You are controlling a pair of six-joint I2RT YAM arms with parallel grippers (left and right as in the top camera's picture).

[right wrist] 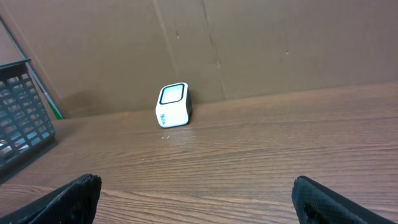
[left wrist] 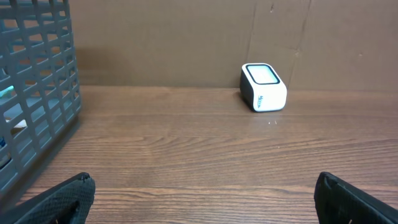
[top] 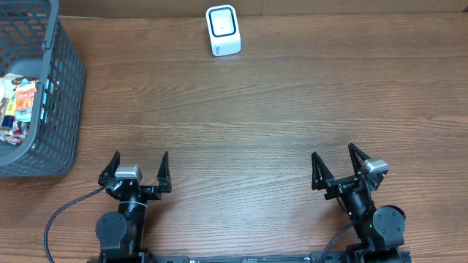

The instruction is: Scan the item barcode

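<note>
One white barcode scanner (top: 223, 30) stood at the far edge of the desk (top: 256, 109), near its middle. One grey slatted basket (top: 69, 80) sat at the far left, holding several small packaged items (top: 20, 98), too jumbled to count. At the near edge, the left end effector (top: 141, 155) and the right end effector (top: 333, 151) each had jaws spread wide, holding nothing, well apart from scanner and basket.

Left gripper (top: 140, 164) and right gripper (top: 333, 154) level, well apart, jaws spread wide, both empty
</note>
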